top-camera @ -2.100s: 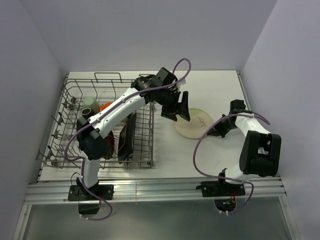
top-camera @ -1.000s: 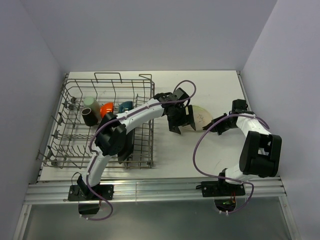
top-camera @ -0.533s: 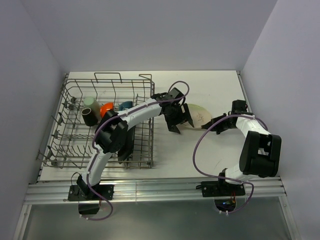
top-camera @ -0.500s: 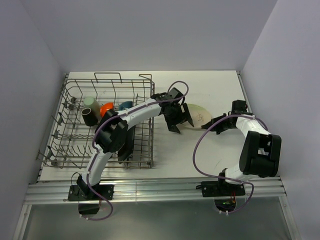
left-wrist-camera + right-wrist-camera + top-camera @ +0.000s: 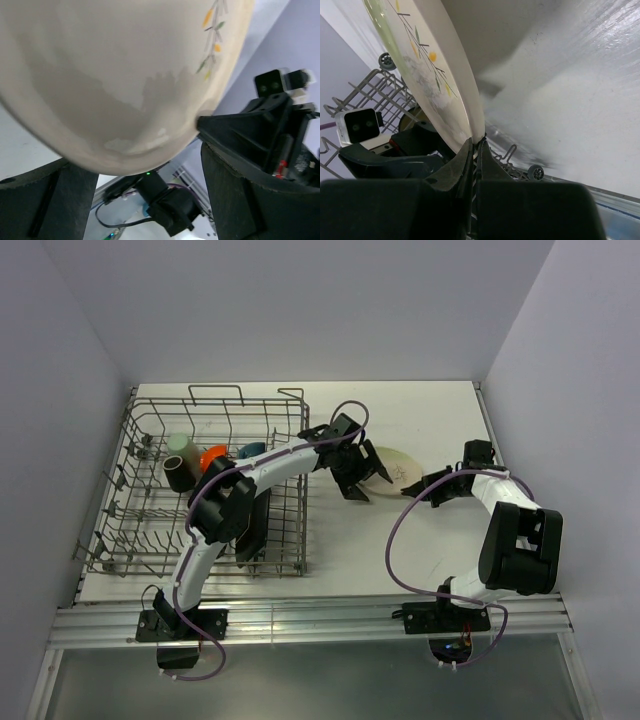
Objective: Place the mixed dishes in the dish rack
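Observation:
The pale green-cream round plate (image 5: 396,467) is tilted up off the table, right of the dish rack (image 5: 120,510). My right gripper (image 5: 430,483) is shut on the plate's right rim, seen pinched in the right wrist view (image 5: 474,143). My left gripper (image 5: 360,478) is open at the plate's left edge. In the left wrist view the plate's upper face fills the top and its lower rim sits between the wide-apart fingers (image 5: 250,200). The rack holds a green cup (image 5: 181,444), a brown cup (image 5: 174,470), an orange bowl (image 5: 212,455), a dark blue bowl (image 5: 250,450) and a black square plate (image 5: 250,525).
The rack's right wall (image 5: 303,490) stands close to the left of the plate. White walls enclose the table at back and sides. A metal rail (image 5: 320,620) runs along the near edge by the arm bases.
My left gripper came down from above onto the plate's left edge and shifted slightly right. The plate rose from lying flat to tilted, held by my right gripper.

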`<state>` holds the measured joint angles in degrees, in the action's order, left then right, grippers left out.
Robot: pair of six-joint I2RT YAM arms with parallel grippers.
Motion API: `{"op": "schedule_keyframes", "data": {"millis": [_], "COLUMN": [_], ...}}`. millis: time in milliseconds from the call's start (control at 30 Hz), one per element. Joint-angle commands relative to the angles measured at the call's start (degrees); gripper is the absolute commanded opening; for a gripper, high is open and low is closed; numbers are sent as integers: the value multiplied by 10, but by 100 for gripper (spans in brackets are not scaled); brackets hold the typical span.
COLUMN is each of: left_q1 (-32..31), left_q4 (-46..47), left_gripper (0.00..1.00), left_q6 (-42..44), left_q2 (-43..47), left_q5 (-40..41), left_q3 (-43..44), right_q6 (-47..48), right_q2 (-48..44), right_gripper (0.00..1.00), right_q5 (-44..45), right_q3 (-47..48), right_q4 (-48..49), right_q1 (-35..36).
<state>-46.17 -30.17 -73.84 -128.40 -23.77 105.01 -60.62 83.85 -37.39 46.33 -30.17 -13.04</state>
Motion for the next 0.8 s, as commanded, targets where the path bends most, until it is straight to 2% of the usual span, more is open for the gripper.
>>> {"op": "schedule_keyframes", "data": {"millis": [0, 367, 500, 667, 767], "left_q1": [8, 21, 22, 21, 22], "left_q4": [47, 127, 199, 208, 211], "left_gripper": [84, 82, 79, 76, 71], "left_q6": [-31, -95, -130, -121, -122], "left_q2": [0, 24, 42, 31, 23], "left_q5": [-15, -4, -6, 0, 4], "left_q3": [-1, -72, -125, -117, -111], "right_q6": [-15, -56, -61, -57, -56], "right_q2": [-12, -35, -42, -42, -45], "right_gripper": [0, 0, 0, 0, 0], "right_q5": [-59, -73, -78, -78, -76], "right_q3": [-2, -23, -29, -36, -36], "right_q4": [47, 72, 76, 75, 73], "right_q1": [-5, -5, -5, -5, -5]}}
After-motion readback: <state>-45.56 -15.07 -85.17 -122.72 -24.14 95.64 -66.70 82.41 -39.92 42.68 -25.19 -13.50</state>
